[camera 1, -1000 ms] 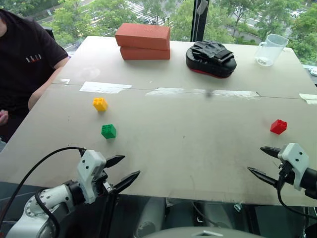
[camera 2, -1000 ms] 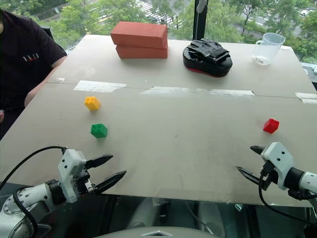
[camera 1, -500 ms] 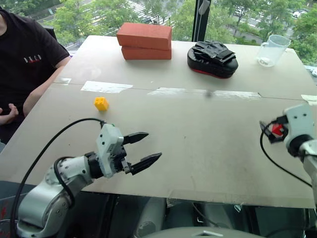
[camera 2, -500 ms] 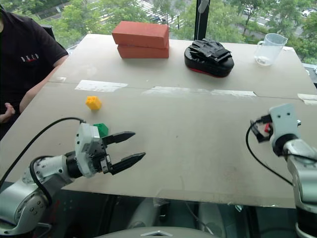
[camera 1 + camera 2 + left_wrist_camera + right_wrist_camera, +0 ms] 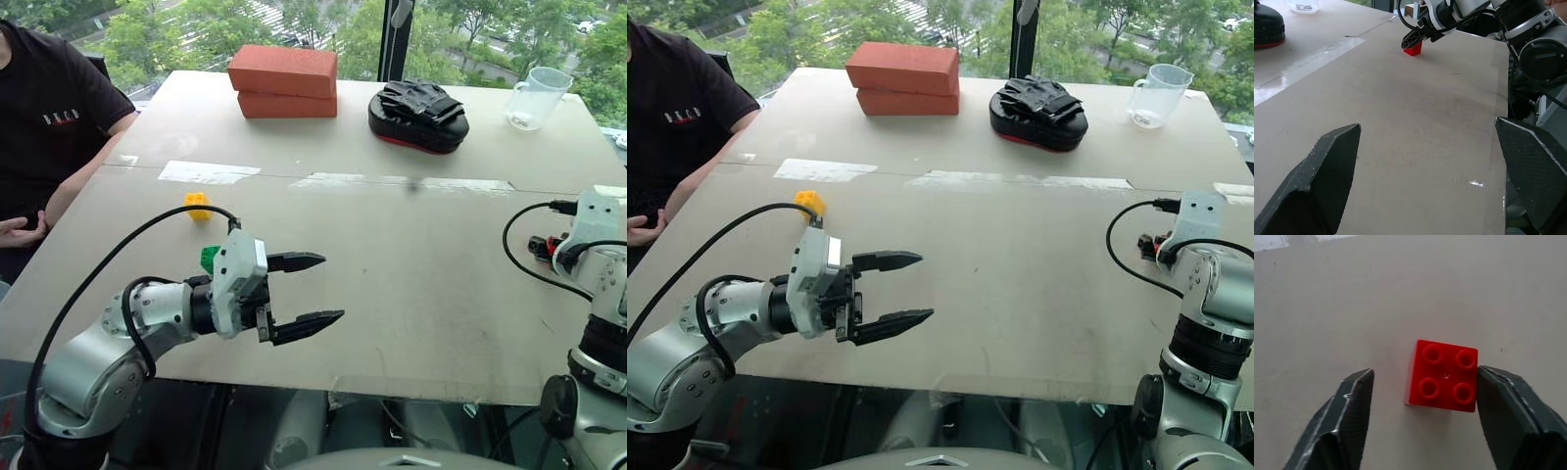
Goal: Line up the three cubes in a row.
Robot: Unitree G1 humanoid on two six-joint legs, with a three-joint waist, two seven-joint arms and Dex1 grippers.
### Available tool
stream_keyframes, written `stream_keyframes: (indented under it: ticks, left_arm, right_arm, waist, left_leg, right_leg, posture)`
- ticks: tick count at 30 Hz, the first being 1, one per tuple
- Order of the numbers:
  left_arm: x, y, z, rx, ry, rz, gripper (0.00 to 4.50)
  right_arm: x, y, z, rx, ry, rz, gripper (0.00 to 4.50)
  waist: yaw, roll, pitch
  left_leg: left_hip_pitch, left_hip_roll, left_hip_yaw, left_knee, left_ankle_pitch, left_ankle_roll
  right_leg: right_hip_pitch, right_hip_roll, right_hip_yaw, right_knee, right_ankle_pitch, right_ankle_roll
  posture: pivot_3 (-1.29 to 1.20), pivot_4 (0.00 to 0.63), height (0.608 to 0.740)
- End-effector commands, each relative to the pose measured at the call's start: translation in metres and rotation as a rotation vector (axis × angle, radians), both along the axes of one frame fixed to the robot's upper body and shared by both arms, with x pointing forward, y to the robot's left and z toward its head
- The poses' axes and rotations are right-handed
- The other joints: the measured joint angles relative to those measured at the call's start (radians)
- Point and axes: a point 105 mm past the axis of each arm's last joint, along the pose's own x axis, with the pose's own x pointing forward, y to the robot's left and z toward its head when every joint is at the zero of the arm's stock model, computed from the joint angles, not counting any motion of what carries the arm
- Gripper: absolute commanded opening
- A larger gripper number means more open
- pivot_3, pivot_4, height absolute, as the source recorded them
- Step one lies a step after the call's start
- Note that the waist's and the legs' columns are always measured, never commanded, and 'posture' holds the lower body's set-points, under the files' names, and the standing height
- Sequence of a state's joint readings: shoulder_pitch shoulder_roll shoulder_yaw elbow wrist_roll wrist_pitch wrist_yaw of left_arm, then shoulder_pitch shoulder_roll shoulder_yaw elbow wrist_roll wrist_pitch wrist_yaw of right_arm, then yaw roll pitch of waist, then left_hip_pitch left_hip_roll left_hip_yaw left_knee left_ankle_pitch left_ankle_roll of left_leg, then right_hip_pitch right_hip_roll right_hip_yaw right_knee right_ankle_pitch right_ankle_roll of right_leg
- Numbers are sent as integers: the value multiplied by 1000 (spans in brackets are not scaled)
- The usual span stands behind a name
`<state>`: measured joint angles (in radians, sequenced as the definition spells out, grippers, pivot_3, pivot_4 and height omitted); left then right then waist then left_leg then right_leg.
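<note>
Right end effector (image 5: 1420, 382) now straddles red cube (image 5: 1443, 375) — 1 finger touching, not yet pinching.

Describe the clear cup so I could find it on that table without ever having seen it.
Start at the table's far edge, by the window. Two stacked orange bricks lie there, then a black padded thing, and last, at the robot's far right corner, the cup. It alone is see-through, with a handle.

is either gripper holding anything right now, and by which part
Nothing is held yet. The right gripper straddles the red cube, one side touched; the left gripper is open.
</note>
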<state>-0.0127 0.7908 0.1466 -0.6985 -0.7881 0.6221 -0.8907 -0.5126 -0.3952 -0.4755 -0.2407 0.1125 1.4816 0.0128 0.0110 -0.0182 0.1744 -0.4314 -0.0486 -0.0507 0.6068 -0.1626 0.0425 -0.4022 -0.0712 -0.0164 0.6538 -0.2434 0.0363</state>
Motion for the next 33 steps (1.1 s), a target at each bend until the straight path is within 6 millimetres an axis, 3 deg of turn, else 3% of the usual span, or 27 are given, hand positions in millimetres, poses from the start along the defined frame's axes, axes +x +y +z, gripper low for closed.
stream_keyframes:
  ticks: [1,4,6,8,11,13,16,22,33]
  left_arm:
    - [-7,-5,6,-11,-44,-25,4500]
    - [-6,-3,6,-16,-43,-4,4500]
    - [-5,-1,5,-26,-39,18,4500]
    - [-5,1,4,-31,-44,36,4500]
    - [-9,4,1,-25,-57,50,4500]
    - [-14,8,-2,-31,-23,52,4500]
    - [-18,11,-2,-28,-3,56,4500]
    - [-25,12,0,-4,14,62,4500]
    - [-31,15,-1,0,29,118,4500]
  right_arm:
    - [3,-6,13,-10,-45,-26,1432]
    - [4,-5,13,-30,-37,20,1289]
    - [14,11,27,-65,-141,189,1289]
    - [20,63,48,-11,-320,569,1289]
    - [8,123,60,-35,-352,1045,1289]
    - [8,153,59,-106,-320,1307,1289]
    - [18,178,50,-190,-226,1582,1289]
    - [40,191,35,-292,-62,1821,1289]
    - [53,199,23,-339,-7,1914,1289]
  waist:
    - [-1,0,0]
    - [-2,0,0]
    - [-1,0,0]
    - [-3,0,0]
    - [-25,2,1]
    - [-38,1,1]
    - [-45,0,2]
    - [-32,0,2]
    - [-22,0,3]
  left_leg:
    - [0,0,0,0,0,0]
    - [0,0,0,1,0,0]
    - [0,0,0,1,0,0]
    - [0,0,0,1,0,0]
    - [0,1,1,1,-1,1]
    - [1,2,1,1,-1,1]
    - [2,4,1,2,-1,1]
    - [0,3,-1,4,-1,1]
    - [0,3,-1,3,-4,-3]
  right_leg:
    - [0,0,0,0,0,0]
    - [0,0,0,1,0,0]
    - [0,0,0,1,0,0]
    - [0,0,0,1,0,0]
    - [0,0,1,1,0,1]
    - [0,1,1,1,0,1]
    - [1,1,-1,1,-1,2]
    - [0,0,-4,-1,0,0]
    - [0,1,-2,-3,0,0]
  posture:
    - [0,150,740]
    - [0,150,740]
    - [0,150,740]
    - [0,150,740]
    - [0,150,740]
    - [0,150,740]
    - [0,150,740]
    - [0,150,740]
    - [0,150,740]
